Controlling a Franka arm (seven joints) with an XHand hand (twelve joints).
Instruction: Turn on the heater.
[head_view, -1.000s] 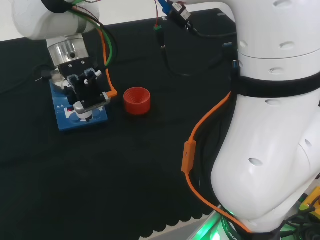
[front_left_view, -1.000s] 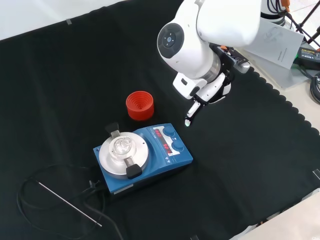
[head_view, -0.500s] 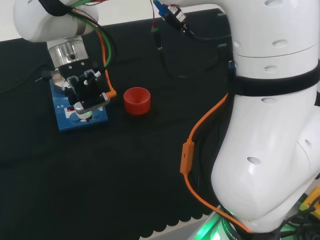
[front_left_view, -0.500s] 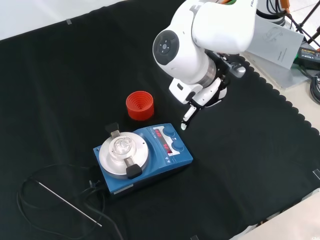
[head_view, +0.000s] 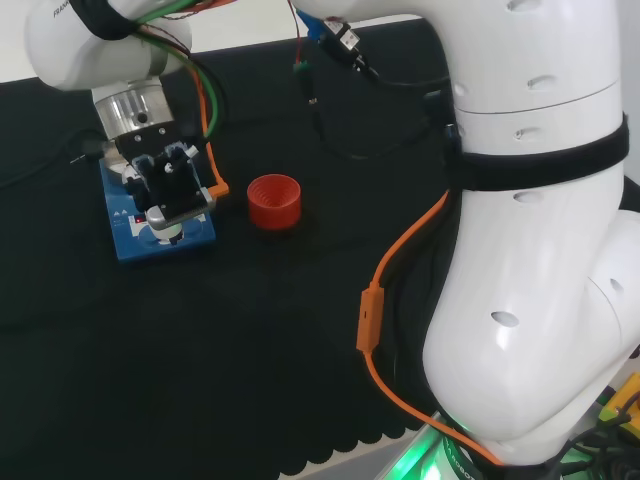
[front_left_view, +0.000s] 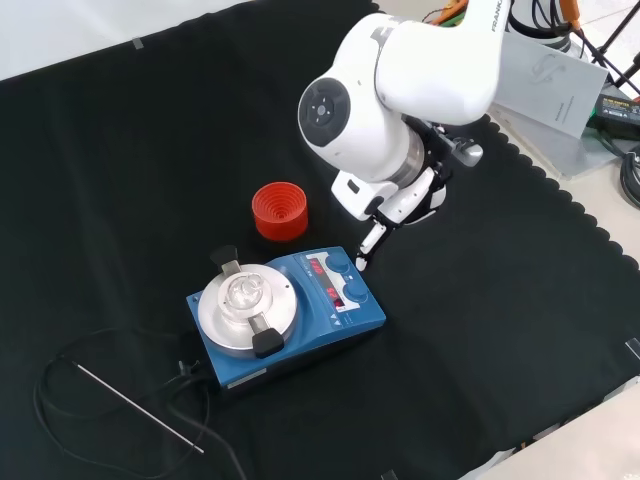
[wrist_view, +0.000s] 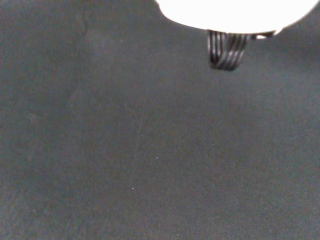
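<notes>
Compared with a second ago, the arm's big white link (front_left_view: 400, 95) has moved to the left in the front view, and it has carried the hand (front_left_view: 385, 215) down and closer to the heater (front_left_view: 285, 315). One straight finger (front_left_view: 366, 247) now points down, and its tip is just above the blue knobs at the heater's near right edge, where before it was clearly apart from them; whether it touches a knob, I cannot tell. The other fingers are curled in, and the hand holds nothing. In the head view the hand (head_view: 168, 192) hangs over the heater's (head_view: 125, 240) control panel. The red ribbed stand (front_left_view: 280, 212) is just beside the hand, to its left in the front view, in the same place as before.
</notes>
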